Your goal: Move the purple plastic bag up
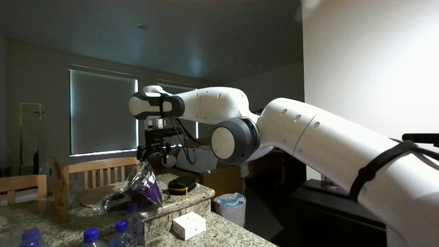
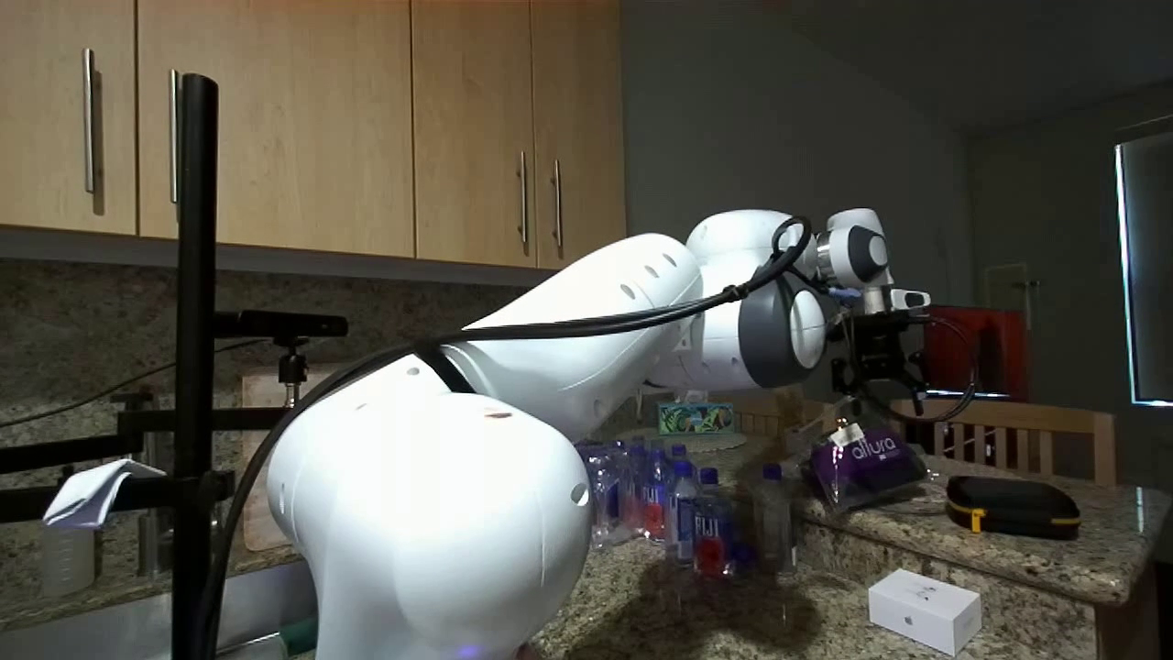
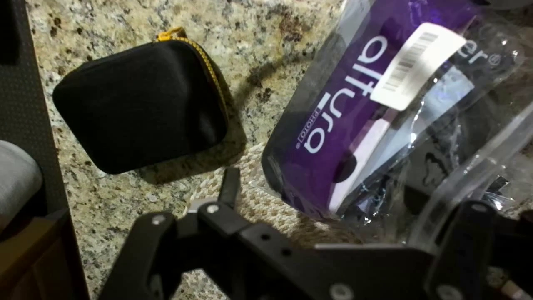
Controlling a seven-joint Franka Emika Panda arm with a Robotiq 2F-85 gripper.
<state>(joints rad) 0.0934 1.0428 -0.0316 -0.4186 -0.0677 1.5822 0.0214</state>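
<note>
Purple plastic bag [image 1: 151,192] just below my claw [image 1: 153,157], jaws standing apart.
Left to right I see blue-capped bottles [image 1: 121,234], the bag tilted at the edge of the raised bench [image 1: 203,193] and peaking toward my claw (touching or not, I can't tell), a black case [image 1: 181,185] near it, and a white box [image 1: 189,225] lower down.

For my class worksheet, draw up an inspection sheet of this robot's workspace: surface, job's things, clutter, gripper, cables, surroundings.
Surface: speckled granite counter, on two levels.
Job's things: purple plastic bag, below the gripper; whether they touch, cannot tell.
Clutter: black case with yellow zip on the upper level; white box and blue-capped bottles on the lower.
Gripper: open, pointing down.
Cables: black cables along the arm, with loops hanging near the gripper.
Surroundings: wooden chairs, wall cupboards, window blinds, a bin.
</note>
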